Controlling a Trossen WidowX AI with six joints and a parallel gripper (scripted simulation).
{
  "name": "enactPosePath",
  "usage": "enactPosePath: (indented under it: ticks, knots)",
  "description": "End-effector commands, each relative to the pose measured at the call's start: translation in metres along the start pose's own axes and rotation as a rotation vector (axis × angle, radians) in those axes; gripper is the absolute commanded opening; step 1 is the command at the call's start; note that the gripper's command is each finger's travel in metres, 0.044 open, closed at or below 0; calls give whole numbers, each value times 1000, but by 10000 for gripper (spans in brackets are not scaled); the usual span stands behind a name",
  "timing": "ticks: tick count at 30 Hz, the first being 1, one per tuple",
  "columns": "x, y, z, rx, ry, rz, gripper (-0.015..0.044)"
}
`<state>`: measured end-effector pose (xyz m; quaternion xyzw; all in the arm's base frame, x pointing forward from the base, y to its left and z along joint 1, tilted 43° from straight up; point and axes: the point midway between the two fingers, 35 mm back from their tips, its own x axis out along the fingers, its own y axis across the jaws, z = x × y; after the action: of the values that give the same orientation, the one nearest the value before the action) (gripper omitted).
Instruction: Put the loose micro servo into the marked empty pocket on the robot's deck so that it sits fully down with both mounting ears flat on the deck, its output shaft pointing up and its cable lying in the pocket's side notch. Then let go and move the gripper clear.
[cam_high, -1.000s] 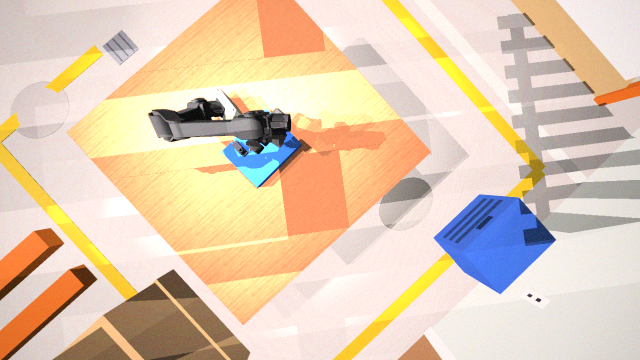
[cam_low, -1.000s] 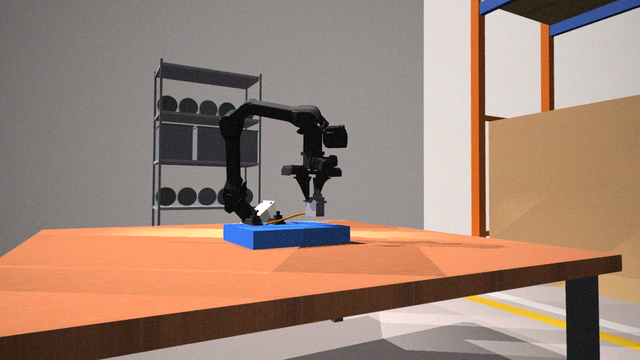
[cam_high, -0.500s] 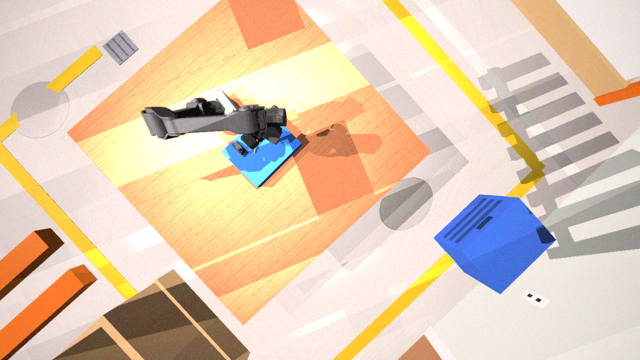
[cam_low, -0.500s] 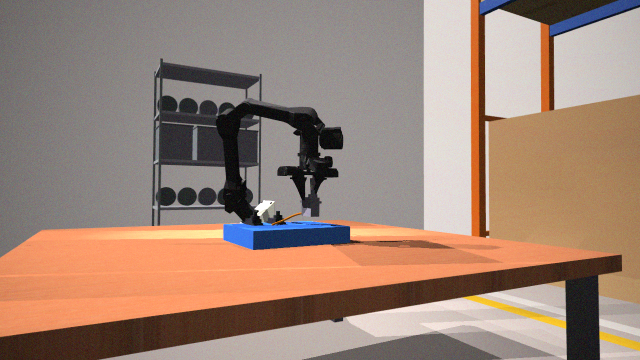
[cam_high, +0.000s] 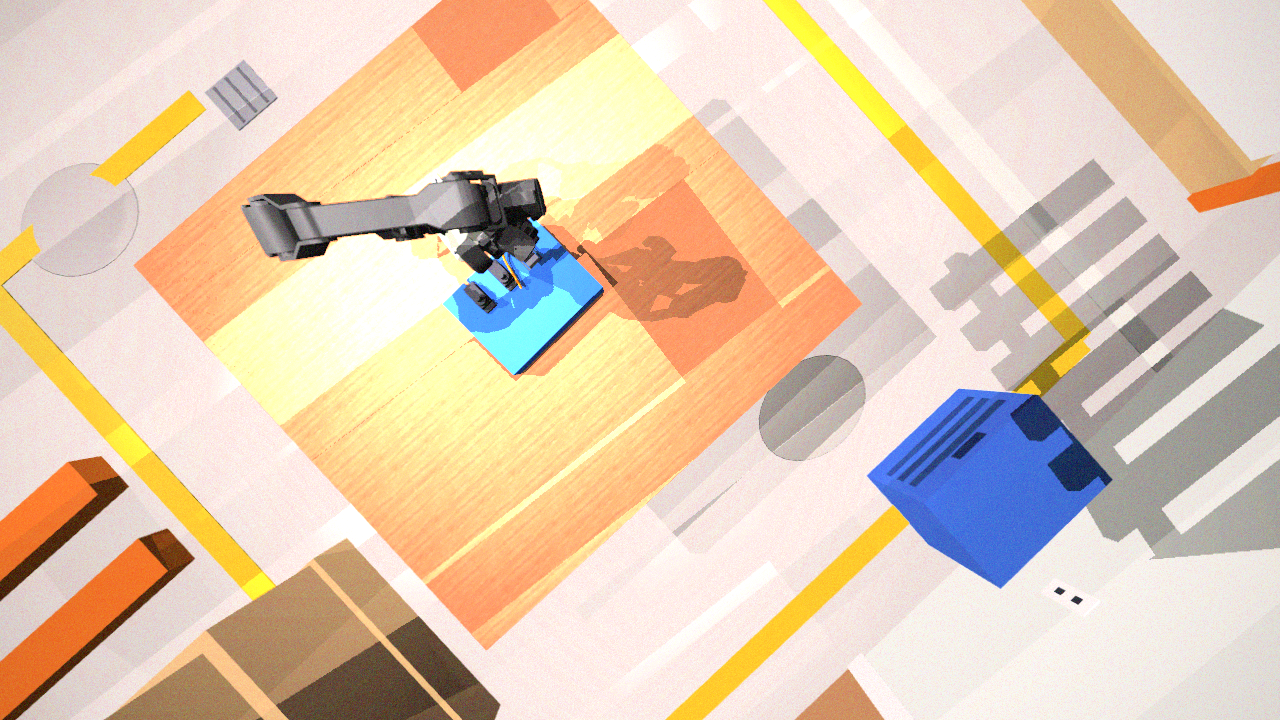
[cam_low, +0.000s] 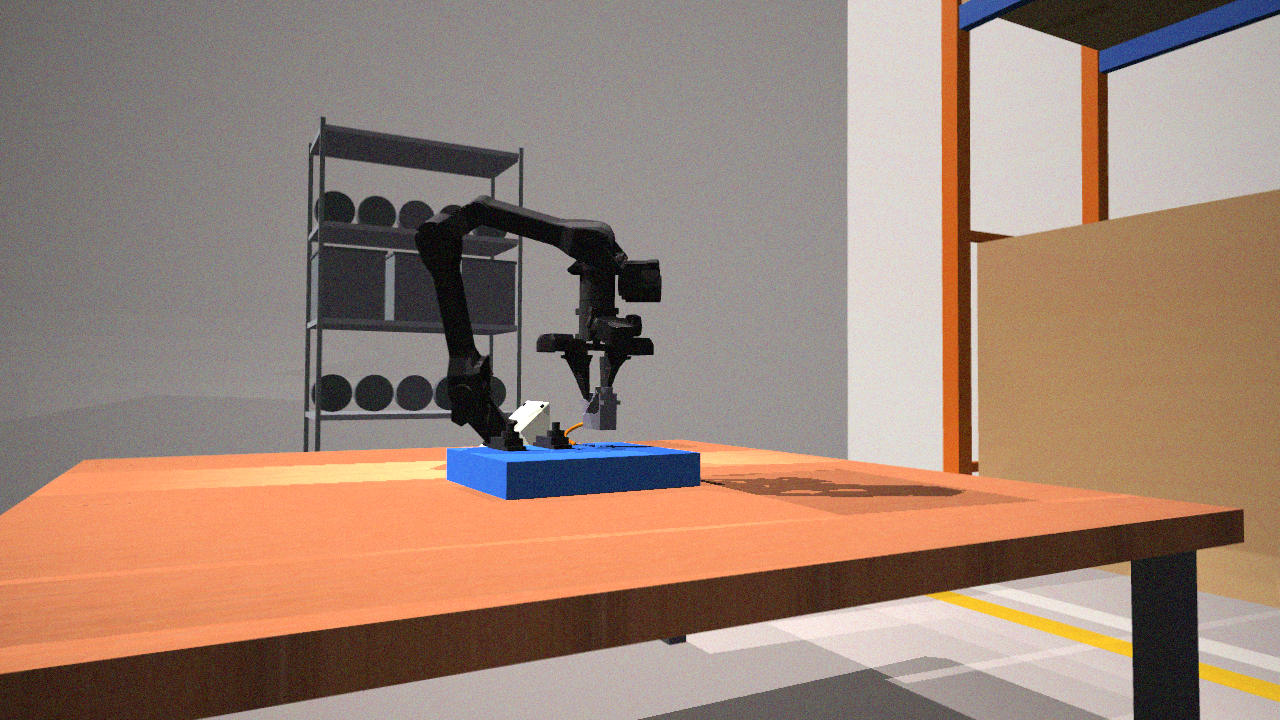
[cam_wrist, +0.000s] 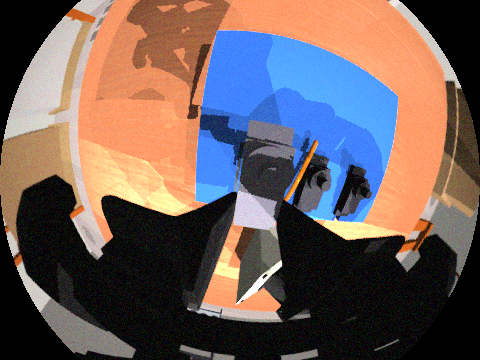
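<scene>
In the exterior view, two black servos (cam_high: 480, 297) (cam_low: 510, 440) (cam_wrist: 356, 192) stand on the blue deck (cam_high: 537, 331) (cam_low: 599, 474) (cam_wrist: 325, 60) at the frame's centre, on the worktop (cam_high: 402, 465) (cam_low: 537, 537) (cam_wrist: 125, 120). Right of them, an orange cable (cam_high: 512, 271) (cam_low: 573, 428) (cam_wrist: 302, 170) reaches the grey micro servo (cam_high: 529, 257) (cam_low: 601, 411) (cam_wrist: 267, 170), gripped by the claw (cam_high: 512, 255) (cam_low: 597, 392) (cam_wrist: 258, 202) above the deck.

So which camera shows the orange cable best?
The wrist view: the orange cable looks largest there, a long, nearly straight strip. The top view gives a thin sliver; the exterior view, a short curve.
</scene>
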<state>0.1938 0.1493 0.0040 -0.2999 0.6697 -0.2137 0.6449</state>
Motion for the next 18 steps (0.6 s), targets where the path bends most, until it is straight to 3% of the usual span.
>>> enactPosePath:
  ticks: [1, 18]
  knots:
    - [-1, 1, -16, 3, -4, 6, 0]
    - [18, 1, -18, 4, -5, 5, 0]
